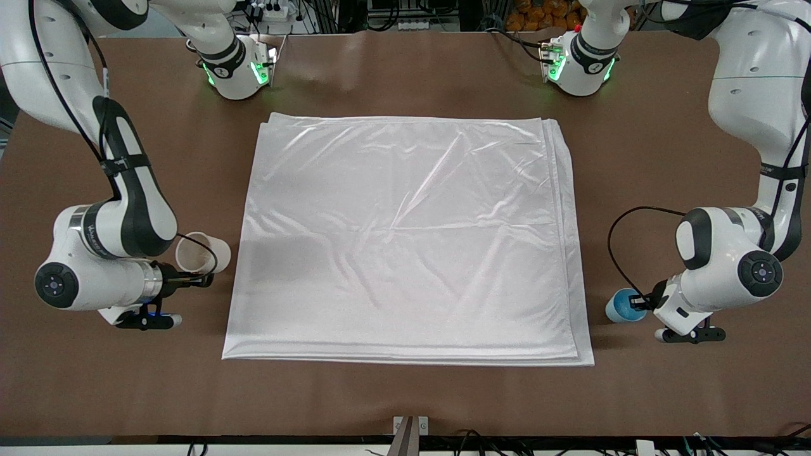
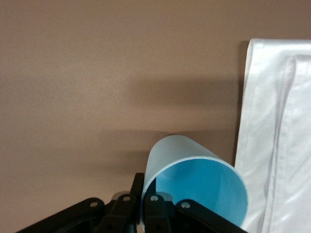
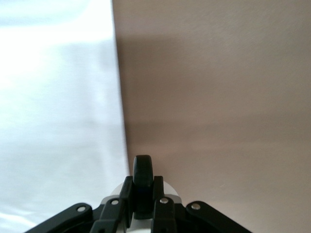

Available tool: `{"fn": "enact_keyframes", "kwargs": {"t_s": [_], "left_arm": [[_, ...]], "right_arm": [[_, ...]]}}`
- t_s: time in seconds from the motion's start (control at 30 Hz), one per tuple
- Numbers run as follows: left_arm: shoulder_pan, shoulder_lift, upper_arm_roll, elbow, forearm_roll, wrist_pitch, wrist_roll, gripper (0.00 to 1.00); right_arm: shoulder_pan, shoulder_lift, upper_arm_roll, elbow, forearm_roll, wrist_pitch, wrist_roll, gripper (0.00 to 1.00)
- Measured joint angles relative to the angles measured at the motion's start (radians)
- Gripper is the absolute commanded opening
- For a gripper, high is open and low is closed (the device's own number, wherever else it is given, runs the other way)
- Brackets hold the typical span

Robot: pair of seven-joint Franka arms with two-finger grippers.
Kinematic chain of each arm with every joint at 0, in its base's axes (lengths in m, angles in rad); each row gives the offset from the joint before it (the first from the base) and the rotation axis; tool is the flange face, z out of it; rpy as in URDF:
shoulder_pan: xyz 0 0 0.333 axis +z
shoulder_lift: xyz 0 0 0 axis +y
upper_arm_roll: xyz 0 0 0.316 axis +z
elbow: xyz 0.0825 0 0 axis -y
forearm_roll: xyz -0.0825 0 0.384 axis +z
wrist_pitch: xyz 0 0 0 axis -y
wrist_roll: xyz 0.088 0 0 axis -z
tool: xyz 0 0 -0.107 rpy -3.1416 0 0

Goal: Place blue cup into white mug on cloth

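My left tool pinches the light, thin-walled blue cup by its rim beside the cloth, while my right tool clamps the white mug at its handle (slippery, I'd judge).

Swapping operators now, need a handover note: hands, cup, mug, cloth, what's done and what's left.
Left hand: shut on the blue cup, which is tilted, beside the cloth at the left arm's end.
Right hand: shut on the white mug at its black handle, beside the cloth at the right arm's end.
Done: both grasped.
Left: mug onto the cloth, then blue cup into the mug. Nothing is on the cloth yet.
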Motion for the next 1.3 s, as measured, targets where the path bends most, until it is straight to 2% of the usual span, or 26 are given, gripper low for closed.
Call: {"fn": "enact_keyframes", "kwargs": {"t_s": [0.2,0.67,0.9,1.3], "left_arm": [[-0.003,-0.010,-0.004,0.009,0.000,0.000,0.002,0.00],[-0.008,-0.047,-0.038,0.011,0.000,0.000,0.005,0.00],[-0.010,-0.079,-0.065,0.012,0.001,-0.012,0.005,0.00],[-0.017,-0.125,-0.104,0.012,0.001,-0.030,0.005,0.00]], "right_arm": [[0.025,-0.015,0.051,0.000,0.000,-0.010,0.185,0.00],[0.240,-0.022,0.062,0.002,0.000,-0.002,0.654,0.00],[0.334,-0.020,0.061,0.004,0.000,0.070,0.862,0.00],[0.425,0.029,0.060,0.003,0.000,0.206,1.128,0.00]]}}
